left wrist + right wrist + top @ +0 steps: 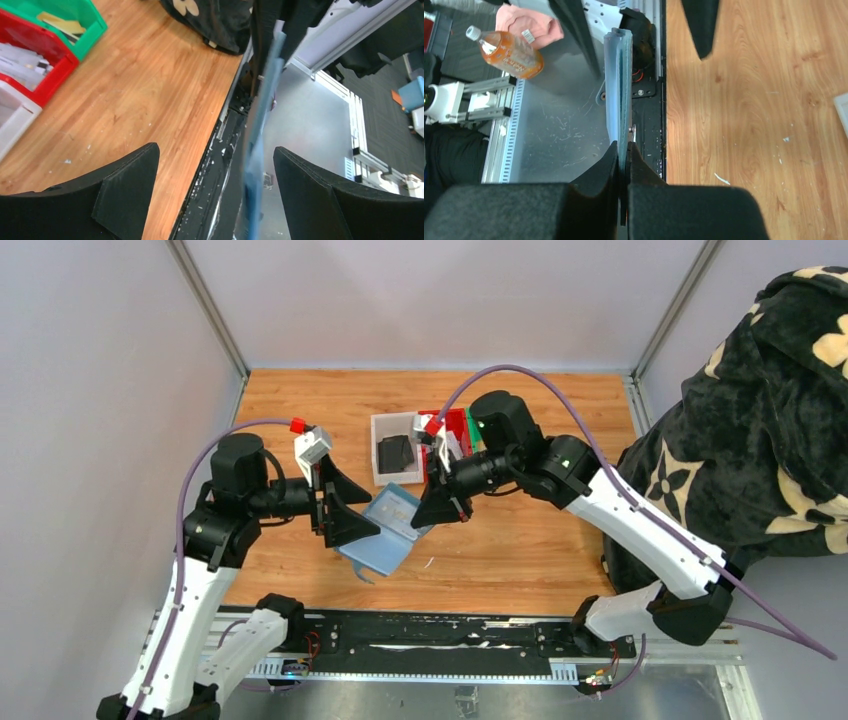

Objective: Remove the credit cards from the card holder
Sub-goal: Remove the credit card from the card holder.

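Observation:
The teal-blue card holder (385, 530) hangs open in the air above the table's front middle, its lighter inside facing up. My right gripper (440, 505) is shut on its right edge; in the right wrist view (625, 150) the holder (619, 90) runs edge-on out of the closed jaws. My left gripper (345, 505) is open around its left edge. In the left wrist view (215, 170) the holder (260, 150) stands edge-on between the fingers, nearer the right one and touching neither. I cannot tell the credit cards apart from the holder's slots.
A white bin (385, 425) holding a black wallet (395, 452) stands behind the holder, with a red bin (458, 425) and a green one beside it. A dark flowered blanket (760, 420) is at the right. The table's front rail (440, 635) lies below.

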You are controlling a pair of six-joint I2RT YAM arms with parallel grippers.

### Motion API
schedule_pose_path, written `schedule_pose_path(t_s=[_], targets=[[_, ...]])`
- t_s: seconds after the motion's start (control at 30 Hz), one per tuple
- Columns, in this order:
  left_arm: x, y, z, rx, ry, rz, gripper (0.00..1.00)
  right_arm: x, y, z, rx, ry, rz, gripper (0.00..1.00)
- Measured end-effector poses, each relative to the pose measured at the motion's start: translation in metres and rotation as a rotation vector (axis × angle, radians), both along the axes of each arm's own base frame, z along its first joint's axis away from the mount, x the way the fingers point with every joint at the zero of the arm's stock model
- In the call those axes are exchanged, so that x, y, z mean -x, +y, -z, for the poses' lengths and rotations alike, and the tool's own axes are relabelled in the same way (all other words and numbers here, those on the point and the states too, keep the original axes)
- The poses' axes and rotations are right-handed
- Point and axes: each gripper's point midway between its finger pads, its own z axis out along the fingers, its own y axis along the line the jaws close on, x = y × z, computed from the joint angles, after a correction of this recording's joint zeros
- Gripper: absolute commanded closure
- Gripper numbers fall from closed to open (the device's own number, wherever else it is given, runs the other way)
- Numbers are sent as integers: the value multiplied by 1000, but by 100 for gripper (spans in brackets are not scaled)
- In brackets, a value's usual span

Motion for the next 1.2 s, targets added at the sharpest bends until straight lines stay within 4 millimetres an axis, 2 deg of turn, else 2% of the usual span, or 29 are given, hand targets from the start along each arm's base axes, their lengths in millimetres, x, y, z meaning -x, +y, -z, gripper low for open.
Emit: schedule_pose_path(t_s=[0.17, 0.43, 0.63, 0.73, 0.83, 0.93, 1.03, 1.2], targets=[[-2, -2, 12, -20, 47, 31, 17, 10, 14, 1, 15, -16, -72, 100], [12, -3, 8, 3, 47, 93, 46, 14, 34, -1, 28, -28, -130, 100], [22, -6, 7, 28, 103, 151, 80, 13, 42, -2, 44, -26, -144, 100], [24, -7, 7, 31, 111, 167, 96, 10, 43, 3, 60, -27, -135, 86], [24, -6, 7, 23, 87, 158, 100, 6, 44, 4, 66, -29, -110, 65], [18, -5, 4, 15, 60, 117, 100, 1, 44, 6, 9, -14, -60, 55], [11, -6, -9, 50, 35, 68, 100, -8, 33, 11, -100, 62, 53, 52], [6, -7, -35, 178, 8, -15, 100, -17, 27, 1, -367, 157, 169, 59]])
